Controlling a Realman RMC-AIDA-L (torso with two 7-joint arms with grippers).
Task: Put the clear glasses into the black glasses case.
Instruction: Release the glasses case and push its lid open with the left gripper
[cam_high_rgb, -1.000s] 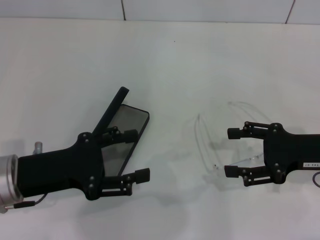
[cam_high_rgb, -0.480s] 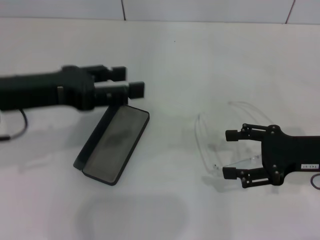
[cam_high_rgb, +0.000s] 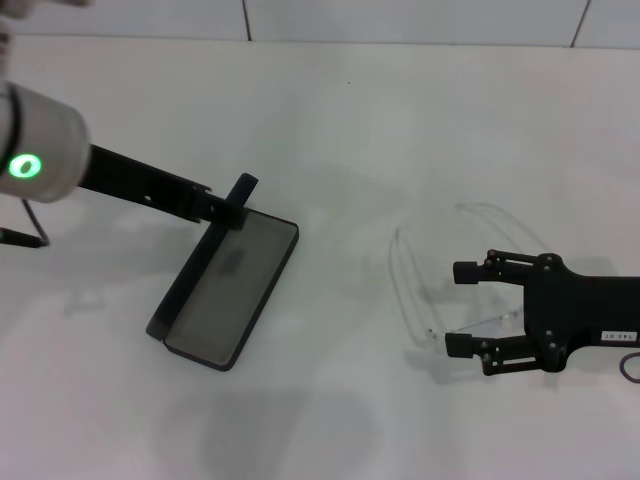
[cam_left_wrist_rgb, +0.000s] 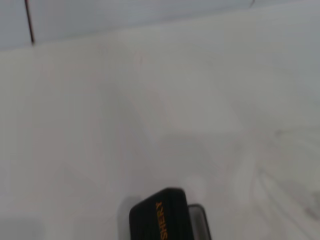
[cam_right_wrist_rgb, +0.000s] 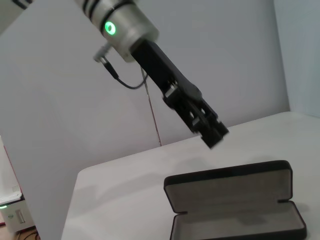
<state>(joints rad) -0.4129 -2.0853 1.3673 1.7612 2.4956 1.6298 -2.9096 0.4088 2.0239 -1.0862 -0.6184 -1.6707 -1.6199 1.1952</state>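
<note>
The black glasses case (cam_high_rgb: 235, 290) lies open at the table's middle left, grey lining up, its lid standing along the left side. My left gripper (cam_high_rgb: 238, 200) reaches in from the upper left and hovers at the lid's far end; the right wrist view shows that gripper (cam_right_wrist_rgb: 214, 134) just above the case (cam_right_wrist_rgb: 235, 210). The lid's orange lettering (cam_left_wrist_rgb: 160, 220) shows in the left wrist view. The clear glasses (cam_high_rgb: 400, 285) lie right of the case. My right gripper (cam_high_rgb: 462, 307) is open at them, their clear front lying between its fingers.
The white table ends at a tiled wall (cam_high_rgb: 400, 20) behind. The left arm's silver wrist with a green light (cam_high_rgb: 25, 165) hangs over the far left, and a black cable (cam_high_rgb: 30, 238) trails below it.
My left arm has swung up from the table's front left, past the case, and now reaches down from the upper left to the lid's far end. The right gripper has barely moved.
</note>
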